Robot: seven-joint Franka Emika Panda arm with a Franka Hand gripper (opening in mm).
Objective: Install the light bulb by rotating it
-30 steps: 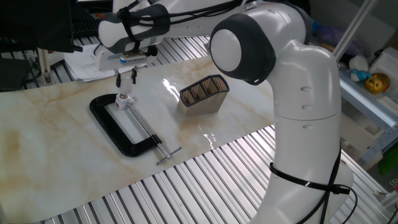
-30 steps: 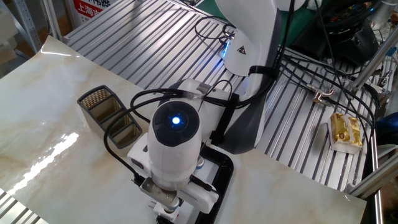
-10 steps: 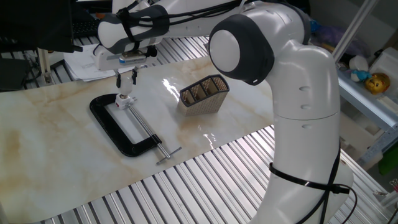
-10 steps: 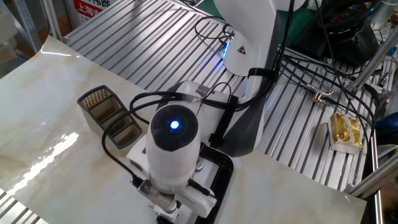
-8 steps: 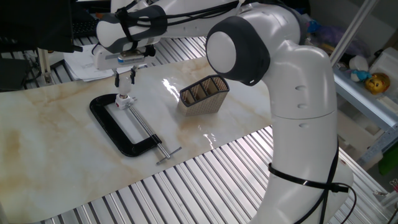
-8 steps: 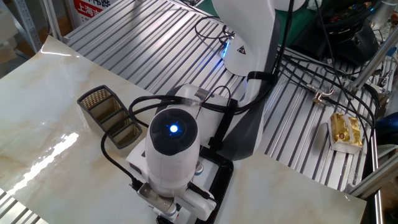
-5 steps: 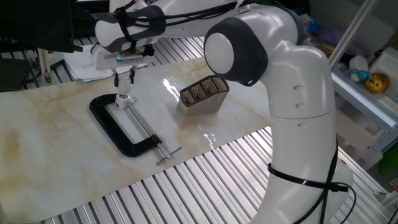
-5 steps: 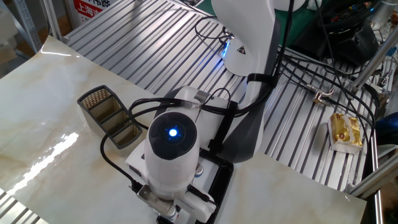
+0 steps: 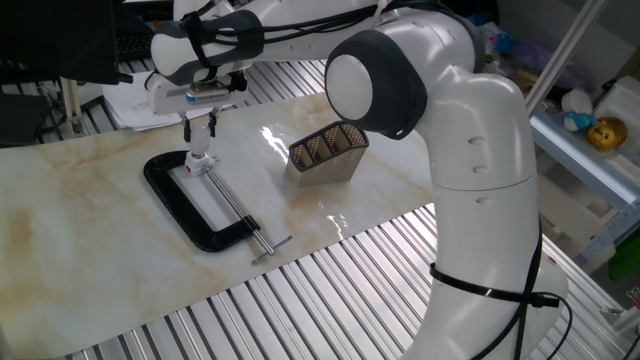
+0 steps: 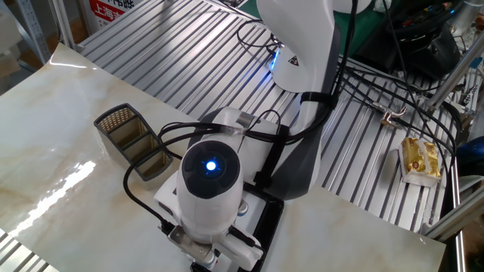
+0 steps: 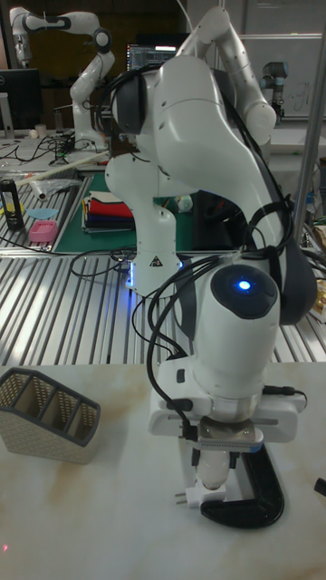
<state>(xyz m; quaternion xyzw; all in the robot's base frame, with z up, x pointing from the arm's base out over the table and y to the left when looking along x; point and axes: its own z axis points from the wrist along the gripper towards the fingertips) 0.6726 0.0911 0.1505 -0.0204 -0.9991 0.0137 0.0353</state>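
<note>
Item: black metal C-clamp (image 9: 200, 205), lying flat on the pale marbled worktop (image 9: 70, 240); near its upper jaw stands a small white socket (image 9: 200, 160).

Item: two-finger end effector (image 9: 203, 128), pointing straight down over the socket, fingers closed on the small white frosted globe-shaped light bulb (image 11: 214, 469), which sits directly above the socket.

Item: brown mesh basket (image 9: 328, 152), well apart to the right.

Risk: a tilted bulb may cross-thread as it is rotated; a loose grip may slip on the frosted glass; over-turning may drag the clamp.
</note>
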